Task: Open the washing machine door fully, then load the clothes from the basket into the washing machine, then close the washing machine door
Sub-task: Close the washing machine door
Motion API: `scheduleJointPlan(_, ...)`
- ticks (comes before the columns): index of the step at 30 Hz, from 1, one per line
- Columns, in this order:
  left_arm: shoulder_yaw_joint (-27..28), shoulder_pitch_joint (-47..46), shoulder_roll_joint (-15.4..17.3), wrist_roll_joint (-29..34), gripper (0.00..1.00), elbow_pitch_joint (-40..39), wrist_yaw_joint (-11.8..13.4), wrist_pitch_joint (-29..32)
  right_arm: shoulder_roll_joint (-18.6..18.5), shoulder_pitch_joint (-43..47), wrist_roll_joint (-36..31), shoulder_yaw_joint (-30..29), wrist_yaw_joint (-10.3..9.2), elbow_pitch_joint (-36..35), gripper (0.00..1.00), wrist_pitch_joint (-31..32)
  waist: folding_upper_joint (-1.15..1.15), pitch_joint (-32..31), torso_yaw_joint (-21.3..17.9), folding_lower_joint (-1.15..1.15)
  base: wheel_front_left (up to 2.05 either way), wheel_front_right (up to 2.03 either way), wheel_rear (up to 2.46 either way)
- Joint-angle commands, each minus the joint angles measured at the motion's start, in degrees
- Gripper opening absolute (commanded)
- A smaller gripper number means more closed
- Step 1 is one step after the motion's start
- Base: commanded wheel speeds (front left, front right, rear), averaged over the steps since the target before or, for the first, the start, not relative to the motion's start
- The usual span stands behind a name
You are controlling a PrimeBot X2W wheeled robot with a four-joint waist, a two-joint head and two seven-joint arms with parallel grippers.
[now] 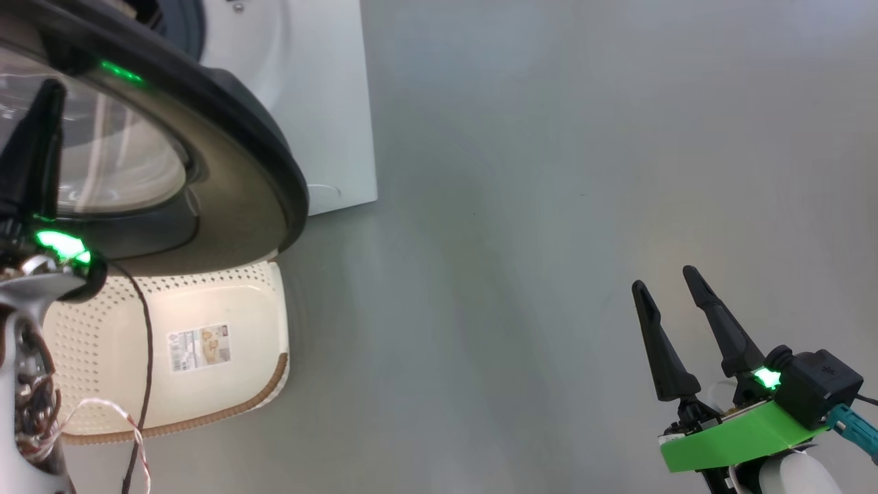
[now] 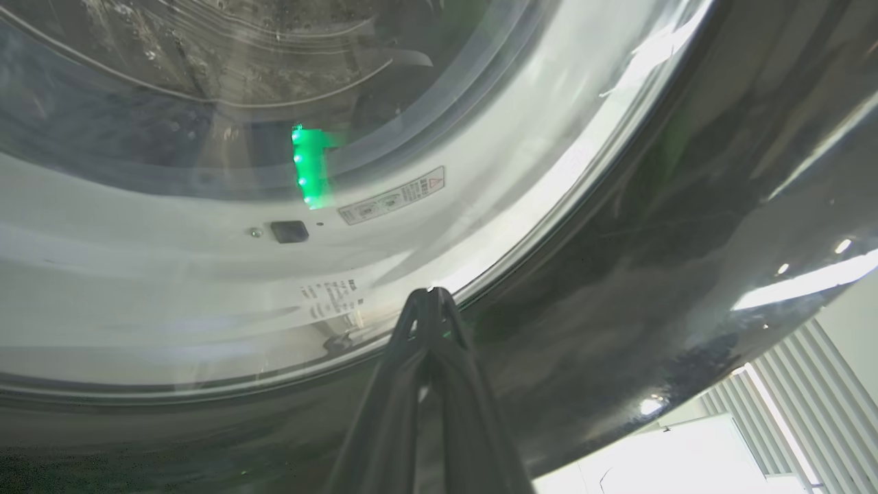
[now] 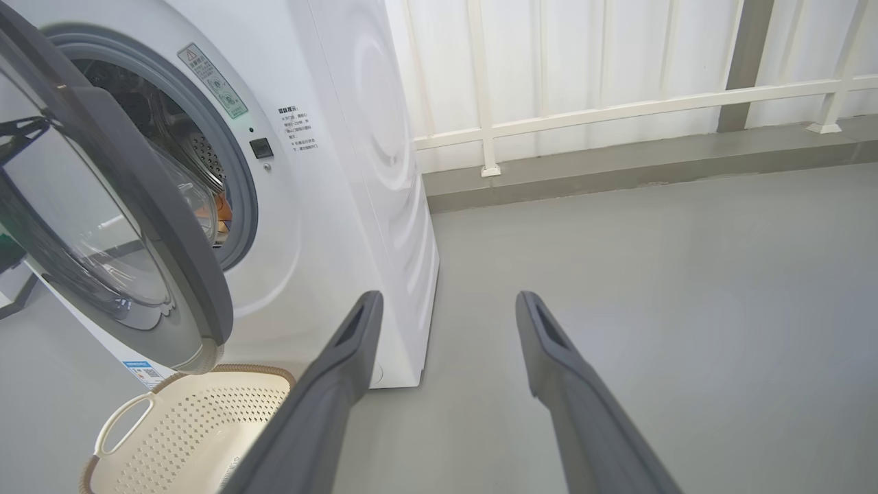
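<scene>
The washing machine (image 1: 322,103) (image 3: 343,171) stands white with its drum mouth showing. The washing machine door (image 1: 226,158) (image 3: 137,178) hangs partly open, black rim out toward me. My left gripper (image 1: 51,89) (image 2: 431,296) is shut on nothing, its tips against the door's outer face (image 2: 651,240) where glass meets rim. The cream basket (image 1: 254,322) (image 3: 199,425) lies on the floor under the door, and no fabric shows in it. A small orange patch (image 3: 222,206) shows low in the drum; I cannot tell whether it is the clothes. My right gripper (image 1: 663,278) (image 3: 449,298) hangs open over bare floor, far right.
Grey floor (image 1: 514,240) stretches to the right of the machine. A white railing and panelled wall (image 3: 617,82) run behind it above a low kerb. Cables (image 1: 140,357) from my left arm dangle over the basket.
</scene>
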Motion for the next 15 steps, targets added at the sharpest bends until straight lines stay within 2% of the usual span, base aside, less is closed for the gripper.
scheduleJointPlan(1, 2.38, 1.91, 1.59, 0.95, 0.0, -1.98, -1.25, -1.02, -0.51, -0.45, -0.35, 1.08, 0.09, -1.24, 1.0, -0.68, 0.0, -0.58, 1.0, -0.01, 0.0, 0.0, 0.0)
scheduleJointPlan(3, 3.15, 3.55, 1.18, 1.54, 0.0, -2.32, -1.6, -2.18, -0.65, -0.25, -0.47, 1.19, 0.09, -1.21, 1.0, -0.68, 0.0, -0.92, 1.51, -0.01, 0.0, 0.0, 0.0)
scheduleJointPlan(4, 3.6, 4.39, 0.7, 1.33, 0.42, -2.61, -1.77, -2.5, -0.74, -0.17, -0.5, 1.16, 0.09, -1.2, 1.0, -0.68, 0.0, -1.09, 1.79, -0.01, 0.0, 0.0, 0.0)
scheduleJointPlan(5, 4.07, 5.25, 0.22, 1.01, 0.92, -2.97, -1.9, -2.75, -0.8, -0.06, -0.54, 1.05, 0.09, -1.17, 1.0, -0.68, 0.0, -1.27, 2.08, -0.01, 0.0, 0.0, 0.0)
scheduleJointPlan(6, 4.42, 6.17, 0.03, 1.36, 1.0, -3.3, -2.02, -3.21, -0.86, 0.09, -0.58, 0.9, 0.09, -1.16, 1.0, -0.68, 0.0, -1.46, 2.4, -0.01, 0.0, 0.0, 0.0)
scheduleJointPlan(15, 8.81, 12.89, -4.15, 2.52, 1.0, -6.8, -2.49, -8.98, -1.1, 1.47, -0.94, -0.07, 0.09, -1.16, 1.0, -0.69, 0.0, -3.65, 4.4, -0.01, 0.0, 0.0, 0.0)
